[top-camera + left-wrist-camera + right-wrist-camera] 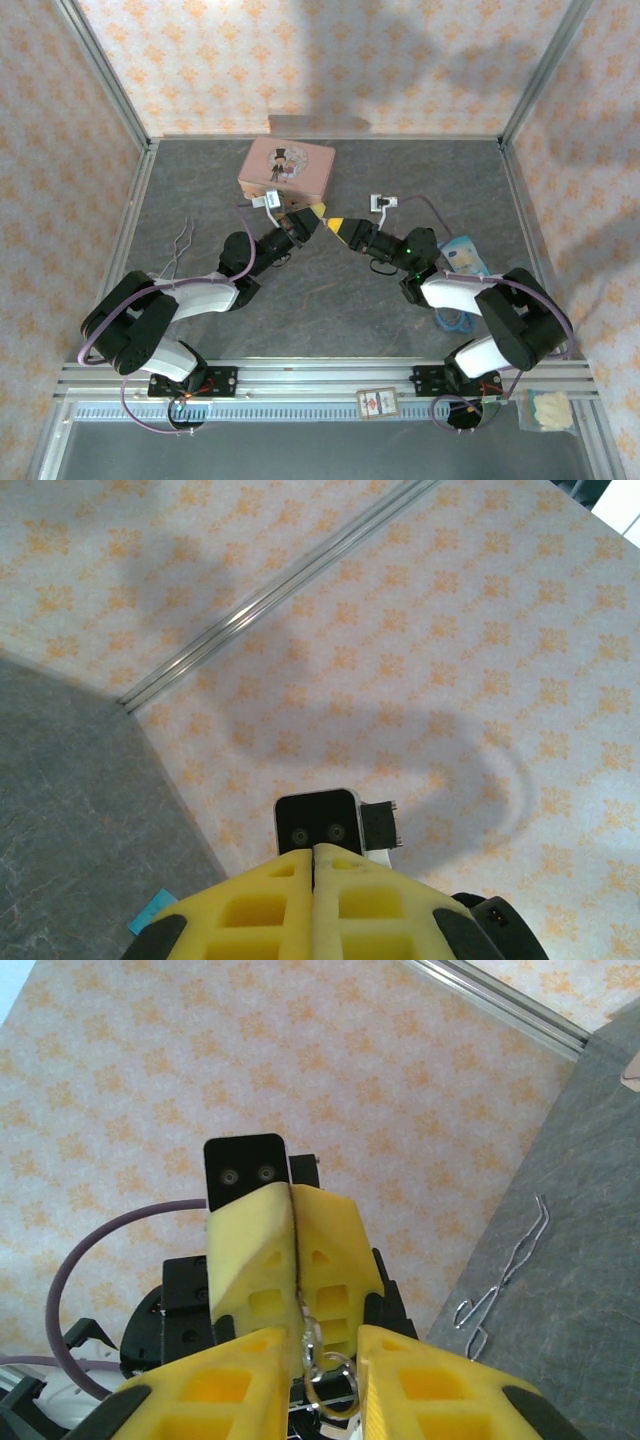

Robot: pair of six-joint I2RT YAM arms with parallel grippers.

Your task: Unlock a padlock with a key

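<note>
A: Where do we have the two end effectors?
B: Tip to tip, held up off the surface [330, 300], just in front of the pink tin [288, 167]. The left end effector [316, 213] is on the left of the meeting point and the right end effector [337, 223] is on the right.
A: Left state?
B: We read it as closed. In the left wrist view its yellow pads [285, 875] are pressed together with only a seam between them.
A: Right?
B: Its fingers [260, 1345] stand apart, with small silvery ring hardware [325, 1365] in the gap. We cannot tell whether they clamp it or just bracket it.
A: And the padlock?
B: We place it at that meeting point, in the silvery hardware (too small and crowded for us to separate shackle from key ring, and a brass body is hard to make out). The hardware sits at the near end of the left seam. We can't tell whether it is pinched there.
A: Anything else on the surface?
B: A bent wire [180, 243] lies left of the left arm, well apart from the tin. A blue packet [463, 253] lies beside the right arm.
</note>
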